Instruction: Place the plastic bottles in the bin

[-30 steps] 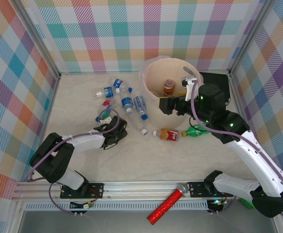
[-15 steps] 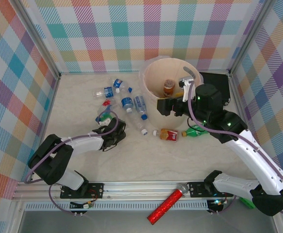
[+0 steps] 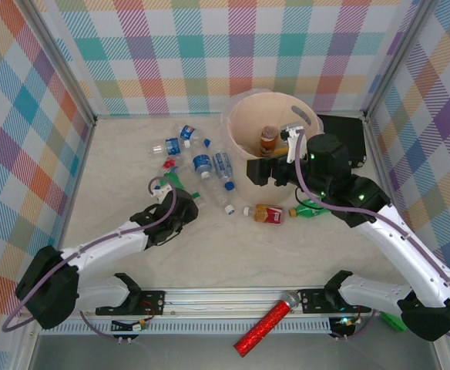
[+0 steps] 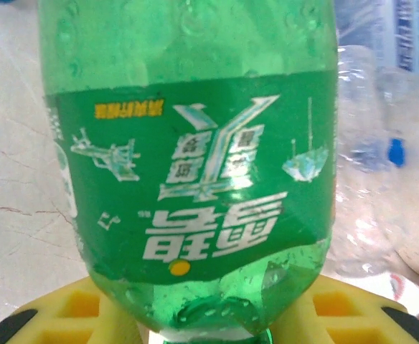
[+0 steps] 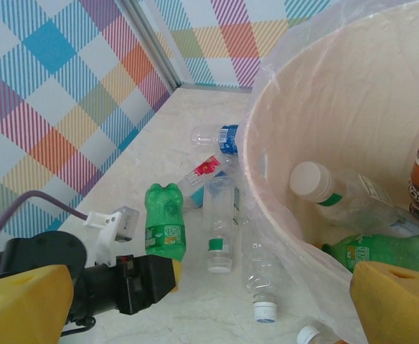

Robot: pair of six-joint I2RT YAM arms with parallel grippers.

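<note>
Plaid walls [image 3: 209,54] boxed the cream surface [image 3: 233,250]; left of the bin [image 3: 246,123] my left claw [image 3: 172,197] gripped a green bottle [image 4: 195,179], right claw [image 5: 209,295] gaped above it.

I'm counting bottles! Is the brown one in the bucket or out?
In. The brown bottle sits inside the bin, enclosed by its wall.

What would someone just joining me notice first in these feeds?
Probably the green bottle, huge in the left wrist view, lying between the yellow fingers of the left gripper, left of centre in the top view. Next comes the big beige bin at the back, already holding a few bottles, with the right gripper open beside its rim. The loose bottles lie scattered between the two.
</note>
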